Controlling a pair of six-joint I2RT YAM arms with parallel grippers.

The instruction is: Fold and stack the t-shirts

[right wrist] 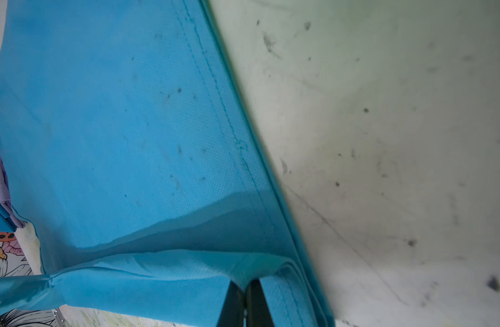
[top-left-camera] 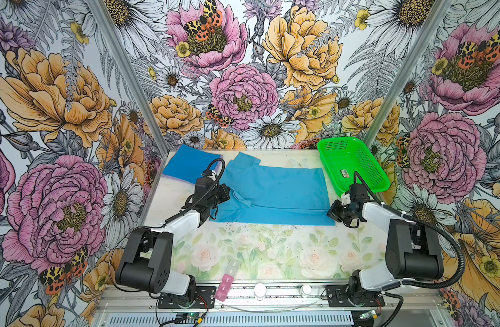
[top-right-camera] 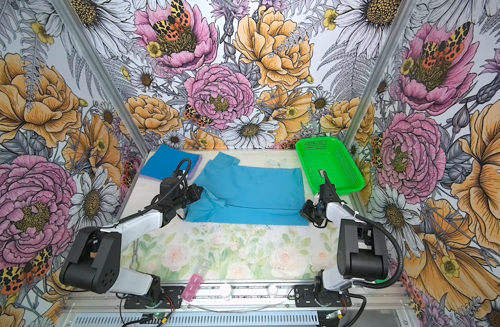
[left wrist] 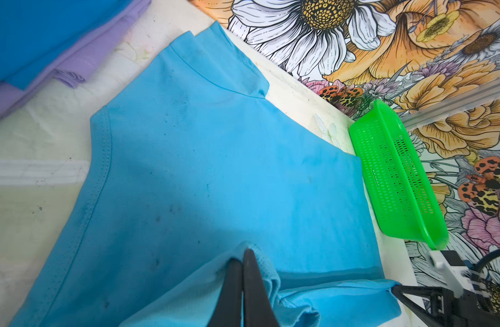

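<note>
Floral walls (top-left-camera: pixel 243 85) enclose the surface (top-left-camera: pixel 271 249), where the soft, limp, smudged teal-blue t-shirt (top-left-camera: pixel 274 192) lies spread at centre, likely best lifted by hem corners: left gripper (left wrist: pixel 243 254) pinched shut on its 8 o'clock edge, right gripper (right wrist: pixel 244 283) on its 4 o'clock corner; folded shirts (top-left-camera: pixel 186 164) sit at 10 o'clock.
</note>
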